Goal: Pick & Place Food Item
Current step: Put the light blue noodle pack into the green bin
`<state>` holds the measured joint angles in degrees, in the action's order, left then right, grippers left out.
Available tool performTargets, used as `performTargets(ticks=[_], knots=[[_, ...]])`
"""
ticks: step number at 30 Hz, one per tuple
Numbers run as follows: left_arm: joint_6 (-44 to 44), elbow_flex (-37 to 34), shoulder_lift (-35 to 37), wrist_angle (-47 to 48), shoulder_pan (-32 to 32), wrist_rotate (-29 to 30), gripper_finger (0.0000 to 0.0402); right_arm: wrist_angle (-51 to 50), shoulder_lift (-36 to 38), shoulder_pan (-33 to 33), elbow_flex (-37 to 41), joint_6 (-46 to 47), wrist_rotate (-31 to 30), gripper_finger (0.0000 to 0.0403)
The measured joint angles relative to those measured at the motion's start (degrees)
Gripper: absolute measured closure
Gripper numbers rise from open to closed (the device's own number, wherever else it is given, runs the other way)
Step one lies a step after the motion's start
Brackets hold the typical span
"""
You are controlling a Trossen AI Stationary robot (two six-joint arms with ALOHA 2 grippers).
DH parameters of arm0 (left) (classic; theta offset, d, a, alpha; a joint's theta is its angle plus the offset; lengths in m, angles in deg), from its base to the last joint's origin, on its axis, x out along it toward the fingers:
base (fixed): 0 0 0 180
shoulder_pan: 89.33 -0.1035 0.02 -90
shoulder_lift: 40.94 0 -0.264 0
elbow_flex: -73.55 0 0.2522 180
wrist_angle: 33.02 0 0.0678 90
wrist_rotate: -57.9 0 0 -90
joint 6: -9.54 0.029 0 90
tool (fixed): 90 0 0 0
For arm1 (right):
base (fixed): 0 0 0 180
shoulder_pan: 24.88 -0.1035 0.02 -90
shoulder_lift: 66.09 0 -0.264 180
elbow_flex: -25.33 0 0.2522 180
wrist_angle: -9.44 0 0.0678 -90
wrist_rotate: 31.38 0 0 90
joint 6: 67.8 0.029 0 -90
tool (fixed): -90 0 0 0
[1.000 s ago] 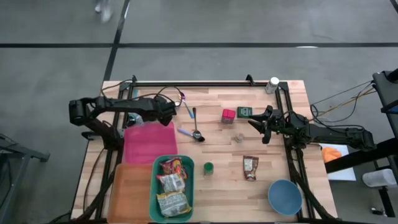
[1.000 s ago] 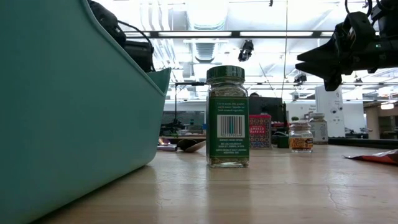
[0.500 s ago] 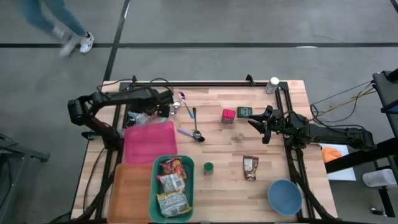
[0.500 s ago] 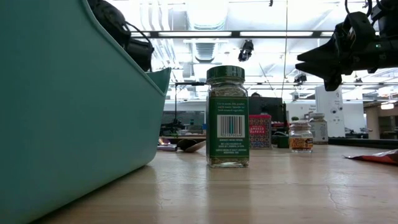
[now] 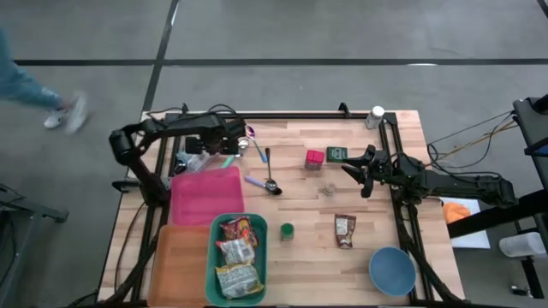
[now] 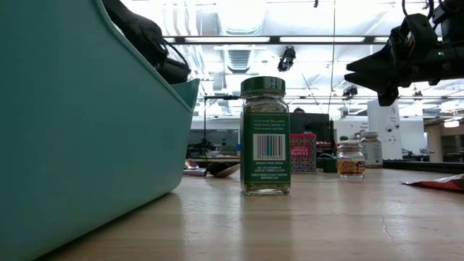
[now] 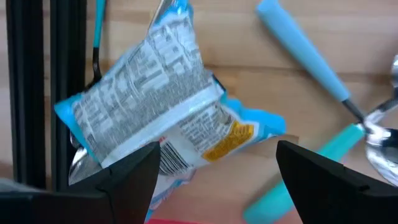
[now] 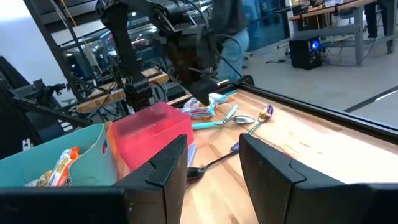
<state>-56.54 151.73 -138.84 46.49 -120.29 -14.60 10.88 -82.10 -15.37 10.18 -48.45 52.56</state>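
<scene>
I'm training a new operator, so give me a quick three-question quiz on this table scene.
1. True or false: the left gripper is open above the blue and white printed snack packet.
2. Which container holds food packets: A the teal plastic bin, B the pink plastic bin, C the blue round bowl?
3. What stands between the teal bin and the brown snack packet?

Key: 1 true; 2 A; 3 the green-lidded glass spice jar.
</scene>
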Motion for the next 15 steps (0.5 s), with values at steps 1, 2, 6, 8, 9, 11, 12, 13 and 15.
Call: performTargets(ticks=[1,2,6,8,9,11,12,13,15], knots=[[-1.3,0.7,-1.2,1.0,0.0,0.0,0.0082,0.0,0.0,0.0,0.0,0.0,0.0,0.0261],[-2.6,1.4,-2.3,2.1,0.0,0.0,0.0082,0.0,0.0,0.0,0.0,0.0,0.0,0.0261],[-5.9,3.6,-4.7,4.0,-0.8,0.0,0.0082,0.0,0.0,0.0,0.0,0.0,0.0,0.0261],[-6.8,4.4,-5.1,3.9,-1.4,0.5,0.0082,0.0,0.0,0.0,0.0,0.0,0.0,0.0261],[-7.5,4.7,-5.3,3.9,-1.5,0.9,0.0082,0.0,0.0,0.0,0.0,0.0,0.0,0.0261],[-8.9,5.1,-5.4,3.9,-2.0,1.9,0.0082,0.0,0.0,0.0,0.0,0.0,0.0,0.0261],[-9.4,5.1,-5.4,3.8,-2.2,2.1,0.0082,0.0,-0.1,0.0,0.0,0.0,0.0,0.0261],[-9.6,5.0,-5.4,3.6,-2.3,2.1,0.0083,0.0,-0.1,0.0,0.0,0.0,0.0,0.0261],[-10.3,4.6,-5.4,3.4,-2.3,2.2,0.0083,0.0,-0.2,0.0,0.0,0.0,0.0,0.0261]])
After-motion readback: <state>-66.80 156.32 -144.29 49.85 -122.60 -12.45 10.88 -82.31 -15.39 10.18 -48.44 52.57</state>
